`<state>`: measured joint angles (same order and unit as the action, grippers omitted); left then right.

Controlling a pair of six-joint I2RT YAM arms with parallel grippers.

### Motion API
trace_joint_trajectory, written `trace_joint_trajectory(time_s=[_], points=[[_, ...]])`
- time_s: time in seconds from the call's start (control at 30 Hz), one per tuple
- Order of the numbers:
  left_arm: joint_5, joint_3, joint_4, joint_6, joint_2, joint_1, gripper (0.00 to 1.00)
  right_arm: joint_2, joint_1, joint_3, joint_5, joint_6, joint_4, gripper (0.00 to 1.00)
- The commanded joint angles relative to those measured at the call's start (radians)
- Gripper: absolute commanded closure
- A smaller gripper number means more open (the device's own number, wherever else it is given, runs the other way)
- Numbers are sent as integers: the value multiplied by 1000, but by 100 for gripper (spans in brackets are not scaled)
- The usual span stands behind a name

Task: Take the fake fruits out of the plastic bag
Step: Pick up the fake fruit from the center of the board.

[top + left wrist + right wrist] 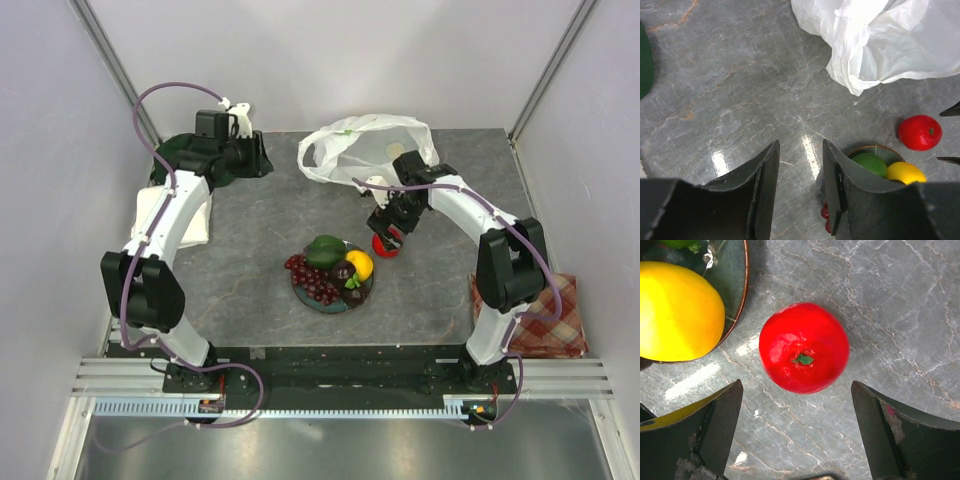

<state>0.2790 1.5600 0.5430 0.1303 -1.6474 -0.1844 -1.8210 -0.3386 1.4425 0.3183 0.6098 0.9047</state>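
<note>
Right fingers (715, 425) spread wide, straddling the red apple (804, 347) on the bench (250, 250), just beside the plate (741, 287) and well apart from the plastic bag (372, 148). Likely lined up for plating. Left fingers (760, 185) narrowly parted, empty, hovering clear to leave room.

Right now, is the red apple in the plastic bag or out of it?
Out. The red apple sits on the bare table beside the plate, apart from the plastic bag, stem end up.
</note>
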Motion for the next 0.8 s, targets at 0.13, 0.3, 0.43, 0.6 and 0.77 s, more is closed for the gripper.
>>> trace_joint_trajectory(time_s=[0.13, 0.3, 0.43, 0.6, 0.77], points=[[-44, 25, 5, -78, -20, 5, 53, -70, -5, 7, 42, 16, -65, 2], [-54, 28, 5, -81, -25, 5, 53, -130, -5, 38, 8, -5, -81, 2], [-50, 29, 5, -72, -31, 5, 53, -117, -4, 42, 5, -10, -101, 9], [-52, 29, -2, -72, -45, 5, 53, -127, -7, 85, -1, -10, -98, 37], [-49, 43, -5, -72, -52, 5, 53, -150, -7, 205, 73, -39, -61, 41]])
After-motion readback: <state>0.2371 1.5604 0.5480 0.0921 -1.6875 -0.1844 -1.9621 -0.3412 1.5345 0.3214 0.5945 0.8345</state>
